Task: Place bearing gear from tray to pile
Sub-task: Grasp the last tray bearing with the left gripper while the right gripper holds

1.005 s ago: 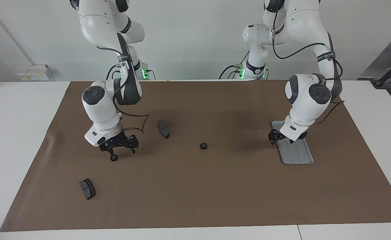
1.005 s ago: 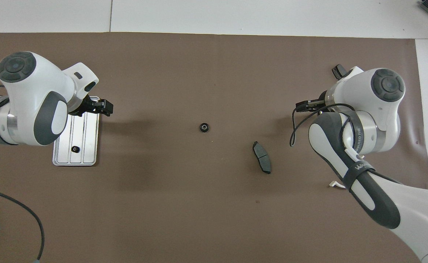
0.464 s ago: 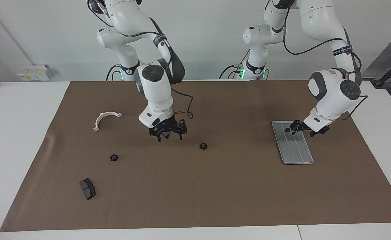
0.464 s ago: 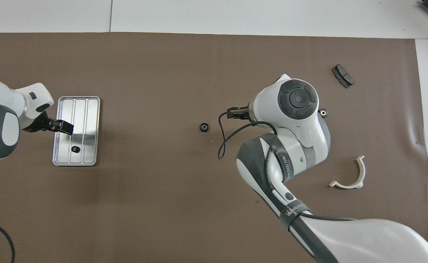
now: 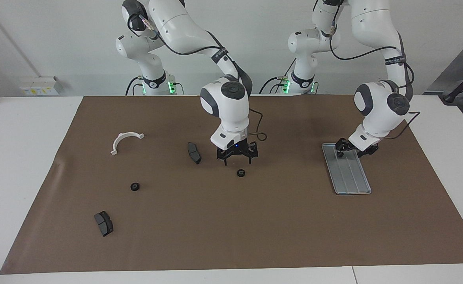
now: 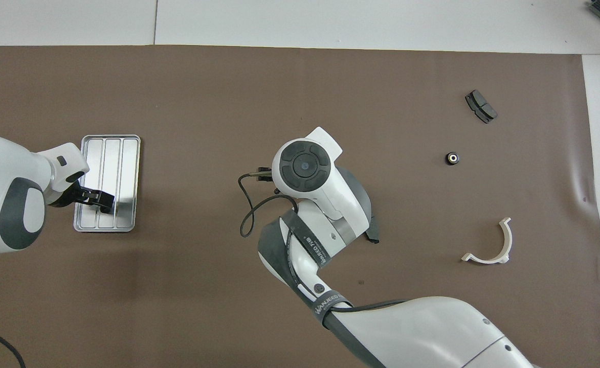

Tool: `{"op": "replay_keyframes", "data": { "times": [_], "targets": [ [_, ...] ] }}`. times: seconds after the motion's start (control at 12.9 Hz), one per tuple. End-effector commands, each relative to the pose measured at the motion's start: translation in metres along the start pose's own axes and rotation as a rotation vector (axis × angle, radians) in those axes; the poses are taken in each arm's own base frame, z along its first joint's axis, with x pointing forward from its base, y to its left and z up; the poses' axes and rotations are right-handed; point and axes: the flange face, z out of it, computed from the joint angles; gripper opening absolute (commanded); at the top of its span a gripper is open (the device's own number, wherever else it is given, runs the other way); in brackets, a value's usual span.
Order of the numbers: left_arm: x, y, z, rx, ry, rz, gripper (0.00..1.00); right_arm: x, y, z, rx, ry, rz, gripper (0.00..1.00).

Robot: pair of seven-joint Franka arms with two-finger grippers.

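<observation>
Beneath the left gripper (image 5: pixel 343 152) lies the tray (image 5: pixel 351 181), and the gripper sits low over the tray's end nearest the robots. No tray gear shows anywhere on the bare ridged metal, so if it is there, it is hidden under this gripper. The gripper is open; whether it has anything in it, I cannot tell.

The biggest risk is the light tray itself. A gripper coming down off-centre could catch the rim or a ridge and tip or shove the tray.

The right gripper (image 5: pixel 234 157) hangs wide open and empty over the mat, with the middle gear (image 5: pixel 240 172) just beside and below it. If it dips, it could knock that gear away and scatter the pile. The pile is already loose, since its second gear (image 5: pixel 135 186) lies well apart from this hand.

Smallest risk is the tray gear. A pinch on its edge could roll it along a groove or let it drop in transit.
</observation>
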Motion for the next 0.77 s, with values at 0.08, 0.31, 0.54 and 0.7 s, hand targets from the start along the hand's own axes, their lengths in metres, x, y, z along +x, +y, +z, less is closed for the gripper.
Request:
{"op": "replay_keyframes", "data": {
  "times": [0.08, 0.31, 0.54, 0.7],
  "targets": [
    [-0.019, 0.013, 0.003, 0.019, 0.031, -0.035, 0.85, 0.008, -0.002, 0.02, -0.015, 0.052, -0.024, 1.0],
    [-0.021, 0.024, 0.007, 0.018, 0.023, -0.046, 0.82, 0.0, -0.005, 0.032, -0.021, 0.044, -0.047, 1.0],
    [-0.023, 0.025, 0.01, 0.019, 0.029, -0.047, 0.77, -0.005, -0.001, 0.04, -0.04, 0.04, -0.064, 0.76],
    [-0.021, 0.024, 0.009, 0.023, 0.049, -0.05, 0.75, -0.009, 0.0, 0.045, -0.045, 0.035, -0.069, 0.68]
  ]
}}
